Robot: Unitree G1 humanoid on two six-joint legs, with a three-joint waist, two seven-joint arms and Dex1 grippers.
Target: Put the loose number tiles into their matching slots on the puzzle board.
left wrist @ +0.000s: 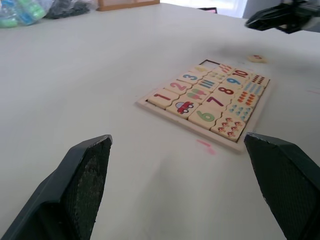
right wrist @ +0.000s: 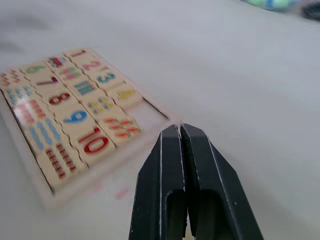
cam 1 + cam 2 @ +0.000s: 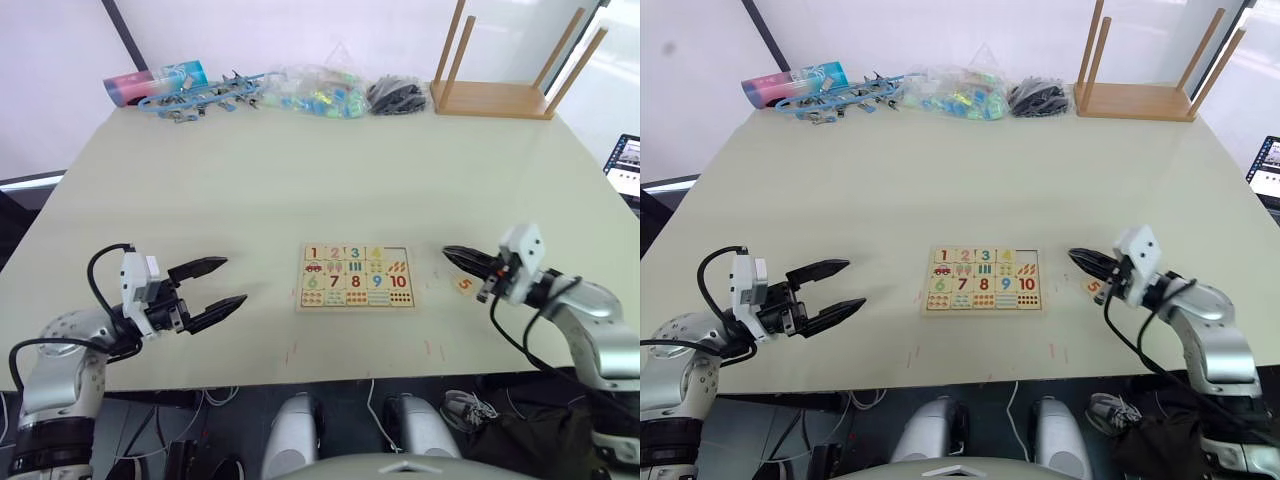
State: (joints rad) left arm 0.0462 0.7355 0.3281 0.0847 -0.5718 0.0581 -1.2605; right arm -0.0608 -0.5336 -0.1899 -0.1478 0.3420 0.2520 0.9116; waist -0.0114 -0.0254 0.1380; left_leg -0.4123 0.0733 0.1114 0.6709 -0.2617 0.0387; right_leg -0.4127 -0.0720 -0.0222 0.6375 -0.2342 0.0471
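You've got a huge table (image 3: 300, 190) to work with, and almost all of it is bare around the puzzle board (image 3: 357, 277), which sits near the front edge, roughly centred between your arms. The clutter is all well away along the far edge: an upturned stool (image 3: 505, 70), a bag of beads (image 3: 320, 95), a blue toy pile (image 3: 200, 97). So room isn't your problem.

Progress looks nearly done to me. Top row reads 1, 2, 3, 4 seated, and the last slot (image 3: 1027, 255) at the right end of that row is empty. The one loose tile, the orange 5 (image 3: 463, 285), lies flat on the table just off the board's right side, close to the front edge, so watch you don't nudge it off.

Your right gripper (image 3: 462, 260) hovers right over that tile with its fingers pressed together and nothing between them, so it needs to open before any grab. Your left gripper (image 3: 212, 289) is spread wide, empty, well to the left of the board.
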